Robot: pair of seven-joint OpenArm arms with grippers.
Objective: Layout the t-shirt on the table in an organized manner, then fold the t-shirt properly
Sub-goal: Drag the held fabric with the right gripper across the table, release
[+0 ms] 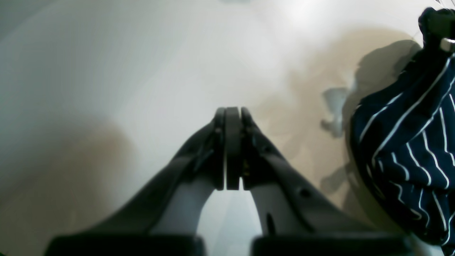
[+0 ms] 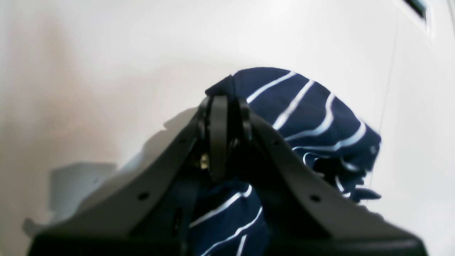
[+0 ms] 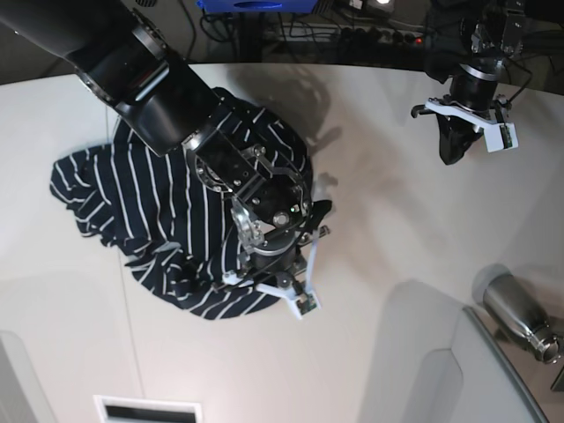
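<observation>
Early in the layout stage: t-shirt (image 3: pixel 167 220) bunched in a crumpled heap on the desk (image 3: pixel 379 229), toward the right arm's side, nothing flattened or folded. Right gripper (image 2: pixel 227 103) clenched on a pinch of striped cloth; left gripper (image 1: pixel 233 113) clenched empty, well apart (hovering). No clear long axis; neck and hem indistinguishable.

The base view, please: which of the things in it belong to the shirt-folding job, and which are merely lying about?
Job:
- t-shirt, crumpled
- table
- right gripper, shut on t-shirt
- left gripper, shut, empty

Lying about:
- metal bottle
- grey panel
</observation>
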